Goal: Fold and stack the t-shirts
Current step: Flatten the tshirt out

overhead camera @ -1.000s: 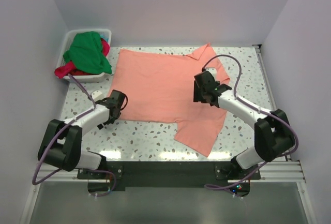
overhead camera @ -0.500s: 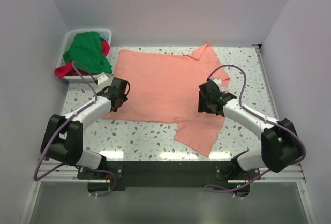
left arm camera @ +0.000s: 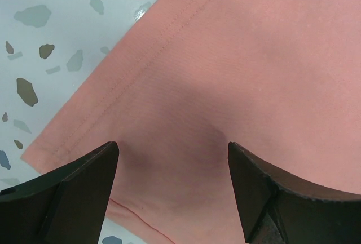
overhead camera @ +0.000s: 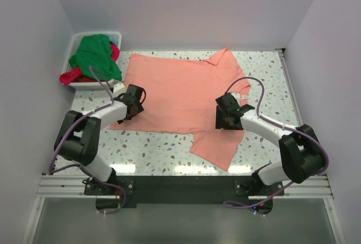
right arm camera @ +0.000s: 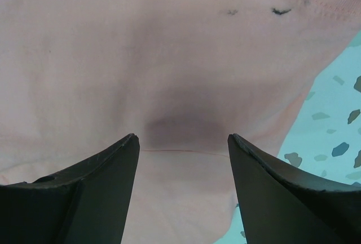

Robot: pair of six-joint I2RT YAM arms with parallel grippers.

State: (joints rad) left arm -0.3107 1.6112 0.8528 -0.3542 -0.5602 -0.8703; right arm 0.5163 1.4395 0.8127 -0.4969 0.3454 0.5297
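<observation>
Salmon-pink t-shirt (overhead camera: 180, 94) flat overhead, wrist views: left hand (left arm camera: 172, 148), right hand (right arm camera: 183, 137) released, maybe touching

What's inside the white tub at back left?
In the white tub, a green t-shirt lies bunched on a red-magenta t-shirt, which spills over the near-left rim. The tub's floor is covered, so anything beneath cannot be seen.
</observation>
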